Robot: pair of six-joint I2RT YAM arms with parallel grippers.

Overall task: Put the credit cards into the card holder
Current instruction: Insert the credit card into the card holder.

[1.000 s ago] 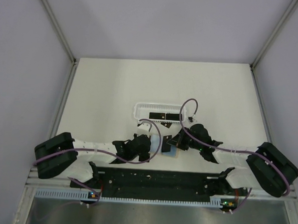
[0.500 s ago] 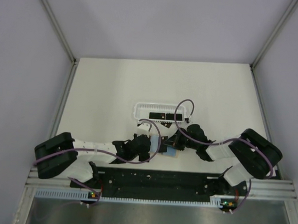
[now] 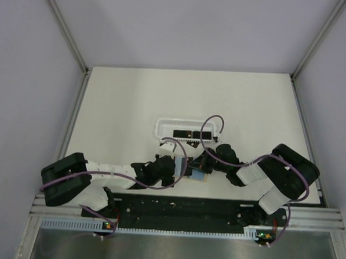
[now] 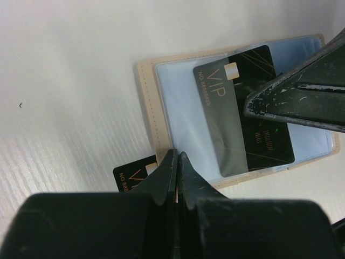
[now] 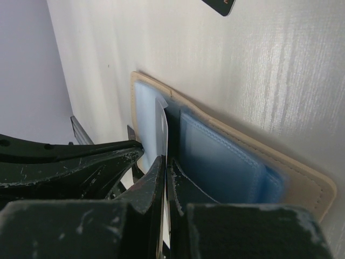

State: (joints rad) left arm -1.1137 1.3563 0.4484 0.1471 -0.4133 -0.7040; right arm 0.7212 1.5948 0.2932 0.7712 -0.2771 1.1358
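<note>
VIP credit card [image 4: 223,124] is sitting slantwise on the open card holder [image 4: 148,108]. Its long axis is running crosswise to the holder's long side. One long strip of it is looking greyed over, so I'm guessing that part is already under the clear blue sleeve.

The right fingers [image 5: 163,164] are pinching it, pressed tight on the thin edge. From that wrist view the holder [image 5: 242,162] is stretching out ahead and off to one side of them. So the right arm is the one on the card. If I'm reading it right, the coming move is letting go of the card.

The left fingers [image 4: 177,162] are pressed together too, with their tips hanging right at the holder's near tan edge. I can't tell if they're pinning it down or just hovering over it.

A second black card [image 4: 132,175] is peeking out on the table [image 4: 64,81] just beside that edge, partly hidden under the left fingers.

From above, the holder [image 3: 198,175] is lying between the two arms, close to their fingertips. The white basket [image 3: 161,128] is sitting just beyond it, with more cards [image 3: 184,133] lying inside.
</note>
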